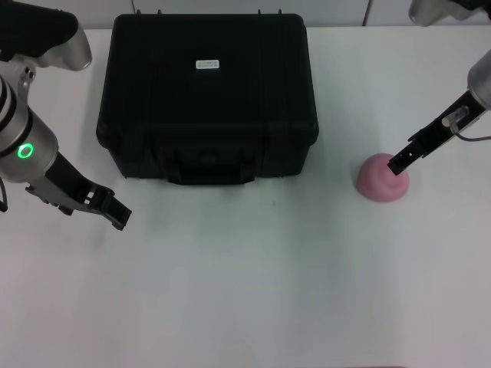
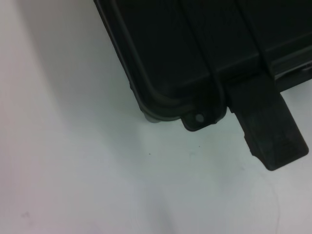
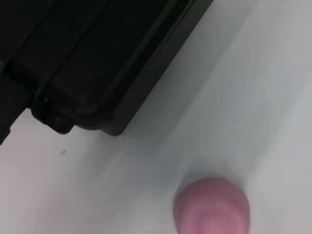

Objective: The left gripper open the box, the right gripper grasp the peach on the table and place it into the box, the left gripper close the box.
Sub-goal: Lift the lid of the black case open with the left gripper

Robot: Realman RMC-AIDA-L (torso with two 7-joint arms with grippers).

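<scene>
Sitting shut at the far left-centre of the white table [image 1: 245, 291], the box [image 1: 207, 92] is not yet being opened. The left pincer [image 1: 115, 211] is being held near its front left corner, its fingers' spacing unreadable. The peach [image 1: 380, 182], right of the box, is being hovered over by the right pincer [image 1: 400, 162], not yet touched.

- Bright, even overhead light falls on the plain white table [image 1: 253, 291] in the head view, nearly washing it out toward 6 o'clock.
- The large black ribbed plastic box [image 1: 207, 100] casts only a soft, short shadow along its front edge at 6 o'clock.
- Both wrist views are dimmer and soft; the small pink dome-shaped peach [image 3: 212, 207] is blurred, out of focus.
- The box's surface detail is lost in darkness.
</scene>
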